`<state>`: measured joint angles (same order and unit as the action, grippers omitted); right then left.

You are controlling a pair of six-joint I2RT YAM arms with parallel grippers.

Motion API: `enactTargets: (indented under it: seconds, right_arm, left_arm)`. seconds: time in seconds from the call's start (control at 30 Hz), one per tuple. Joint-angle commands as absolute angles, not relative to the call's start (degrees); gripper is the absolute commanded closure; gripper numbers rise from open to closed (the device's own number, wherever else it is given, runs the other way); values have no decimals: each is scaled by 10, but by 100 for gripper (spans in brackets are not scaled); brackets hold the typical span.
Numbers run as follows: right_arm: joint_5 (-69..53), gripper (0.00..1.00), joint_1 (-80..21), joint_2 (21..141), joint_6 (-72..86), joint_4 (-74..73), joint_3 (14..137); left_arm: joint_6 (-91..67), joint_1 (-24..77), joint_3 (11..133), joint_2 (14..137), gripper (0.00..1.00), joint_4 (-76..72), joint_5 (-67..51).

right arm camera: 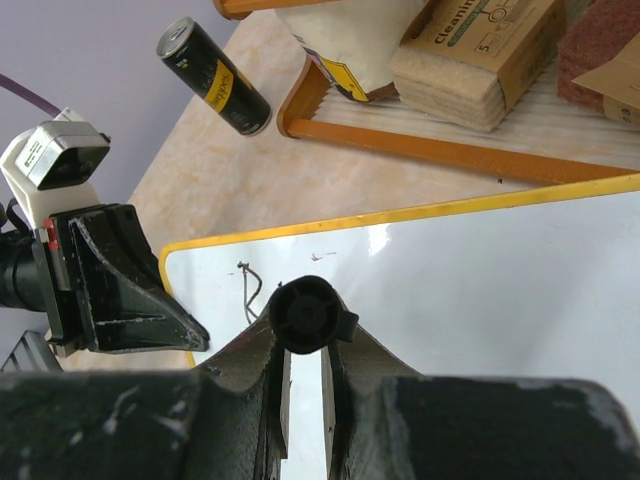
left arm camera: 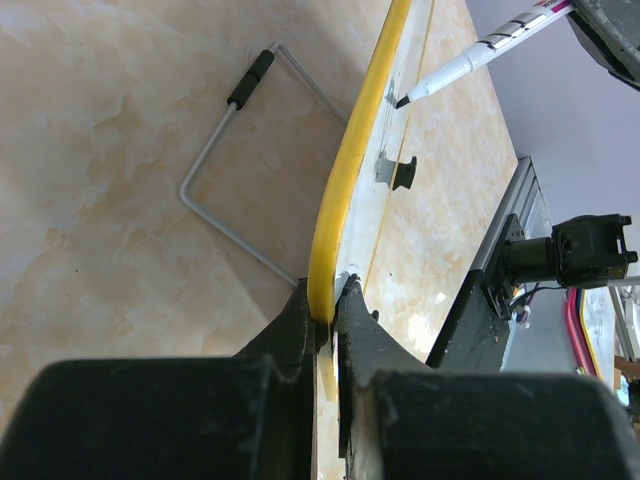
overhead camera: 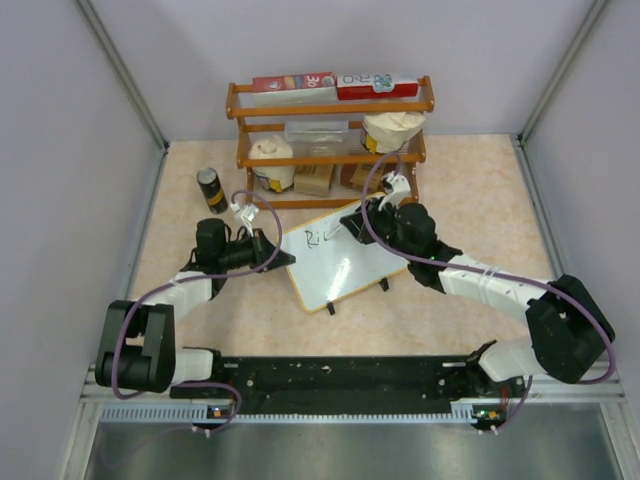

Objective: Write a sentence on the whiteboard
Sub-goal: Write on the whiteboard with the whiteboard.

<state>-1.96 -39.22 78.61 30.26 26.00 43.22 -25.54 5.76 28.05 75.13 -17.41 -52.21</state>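
1. The whiteboard (overhead camera: 335,262) stands on the table (overhead camera: 480,200) between the two arms, just in front of a wooden rack (overhead camera: 330,145). It sits askew to the table's edges, with its two black feet along the near long side.
2. The left gripper (left arm camera: 328,305) is clamped on the board's left edge. In the left wrist view its two fingers pinch the frame (which looks yellow from this close) with no gap showing between finger and frame.
3. The right gripper (right arm camera: 305,345) is closed around a marker (left arm camera: 480,55). In the right wrist view the marker is seen end-on, as a round black butt held between the fingers. The left wrist view shows its white barrel and black tip.
4. The marker's tip is at the board's white face, near the upper left part. Whether it touches the surface or is just off it cannot be told.
5. Of the sentence (overhead camera: 318,238), only a few black strokes show near the board's upper left. They read as the letters "Ri".
6. Behind the board, a bent wire leg (left arm camera: 215,165) with a black sleeve reaches out over the table.
7. A black can (overhead camera: 211,190) with a yellow label stands on the table just left of the rack. The rack carries red-and-white boxes on top, and white bags and cardboard packs on its lower shelves.
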Motion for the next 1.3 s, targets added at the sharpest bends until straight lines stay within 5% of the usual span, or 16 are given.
enactTargets:
  seconds: [0.0,1.27]
  right_arm:
    - [-2,100,-385,770,292,244,425]
    - [-61,100,-345,743,335,302,422]
  left_arm:
    - [-176,56,264,758,100,-151,-415]
    - [-176,56,264,759,100,-151,-416]
